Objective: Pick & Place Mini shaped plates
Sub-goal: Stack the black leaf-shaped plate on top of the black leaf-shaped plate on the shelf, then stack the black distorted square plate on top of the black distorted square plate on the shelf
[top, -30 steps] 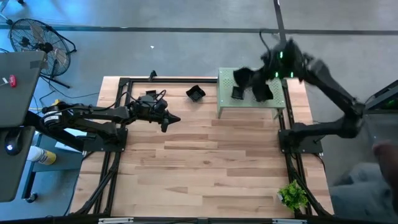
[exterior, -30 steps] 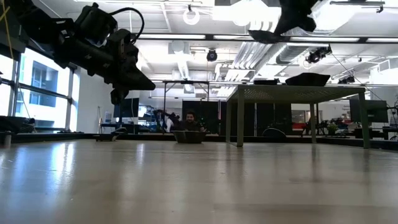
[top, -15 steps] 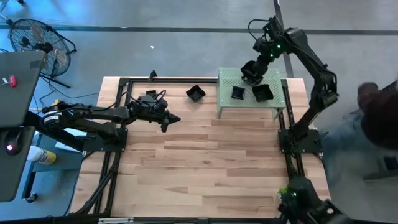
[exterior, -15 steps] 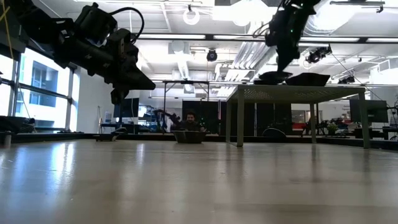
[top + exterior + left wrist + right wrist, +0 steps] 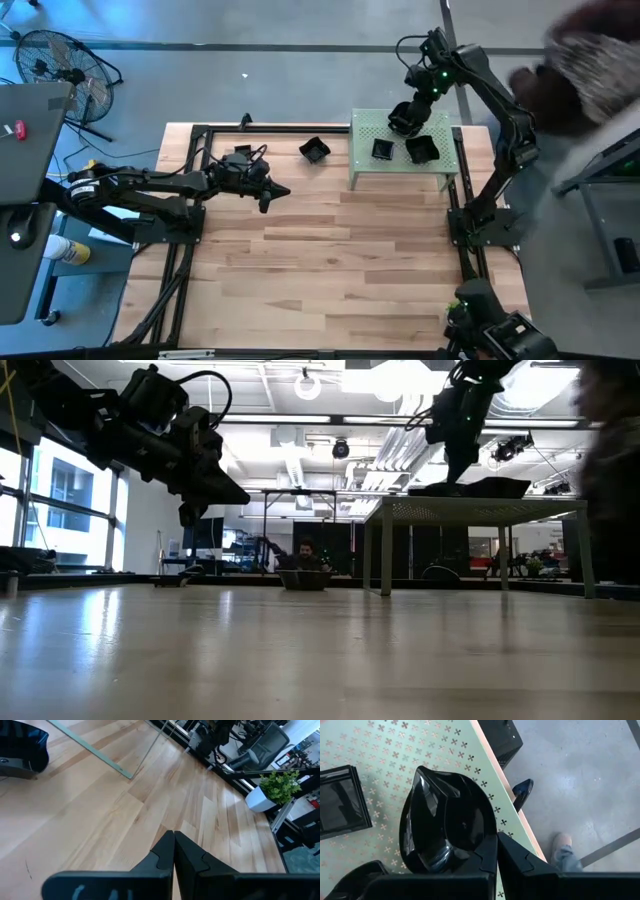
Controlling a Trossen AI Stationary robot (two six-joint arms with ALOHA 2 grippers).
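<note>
High view, right gripper near stand back edge

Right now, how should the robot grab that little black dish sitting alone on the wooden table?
Pinch the raised rim of the black dish from straight above. It sits upright and alone on the wooden table, beside the green stand, so one wall is free to slip the fingers around.
</note>
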